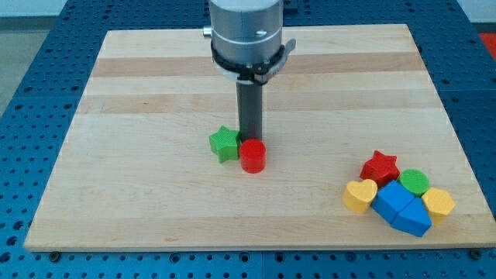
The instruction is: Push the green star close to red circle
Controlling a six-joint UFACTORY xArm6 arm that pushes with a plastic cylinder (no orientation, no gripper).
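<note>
The green star [224, 143] lies near the middle of the wooden board [139, 93]. The red circle [253, 156] stands just to its right and slightly lower, touching it or nearly so. My rod comes down from the view's top, and my tip [249, 138] rests just above the red circle and at the green star's upper right edge. The very end of the tip is partly hidden behind the red circle.
A cluster of blocks sits at the view's bottom right: a red star [380, 166], a green circle [414, 182], a yellow heart [359, 196], two blue blocks [401, 208] and a yellow hexagon [438, 204].
</note>
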